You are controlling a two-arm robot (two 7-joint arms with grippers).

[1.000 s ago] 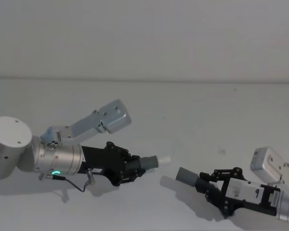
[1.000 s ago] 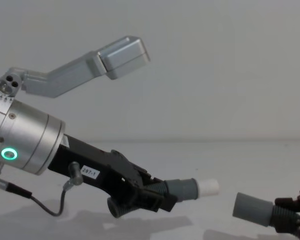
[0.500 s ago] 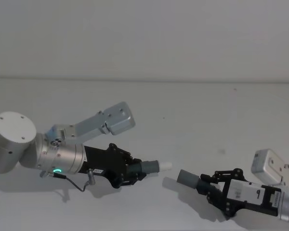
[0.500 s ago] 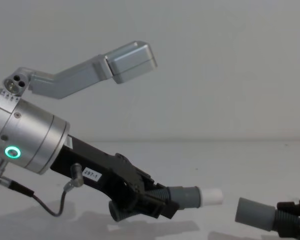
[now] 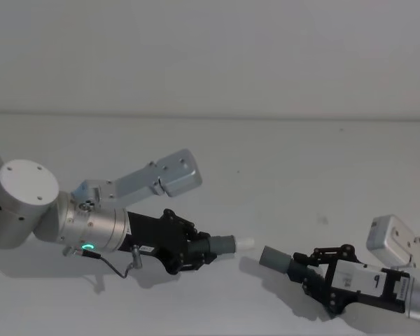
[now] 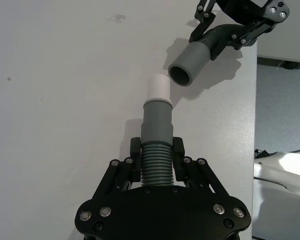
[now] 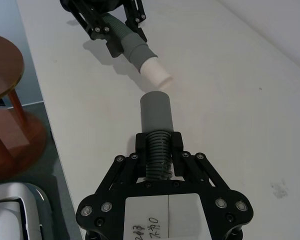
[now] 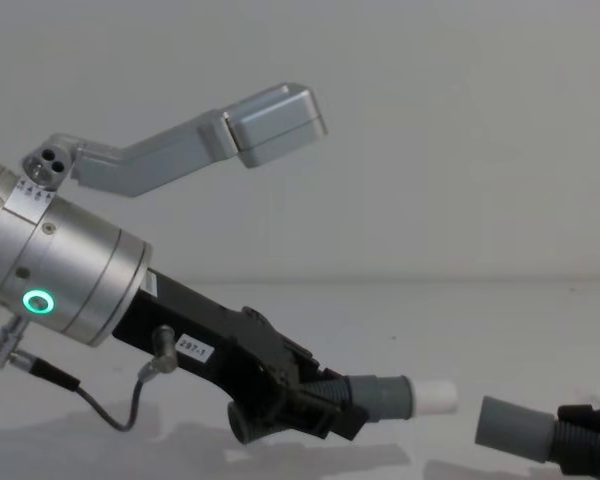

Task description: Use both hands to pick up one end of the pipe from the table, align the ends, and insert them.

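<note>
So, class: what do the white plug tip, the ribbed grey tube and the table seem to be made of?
White plug tip: matte, smooth, probably rigid plastic. Ribbed grey tube, in the left claw: dull grey with fine corrugations, likely flexible plastic or rubber. Table: flat, smooth white, faintly scuffed, perhaps laminate; hard to say.

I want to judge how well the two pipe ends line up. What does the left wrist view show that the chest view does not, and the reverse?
Left wrist view alone: the dark open mouth of the grey socket, sitting off to one side of the white tip, and the right gripper clamped on its ribbed part.

Chest view alone: the left arm's silver wrist with its green light ring.

Both: the left gripper shut on its pipe piece, with a gap between tip and socket.
</note>
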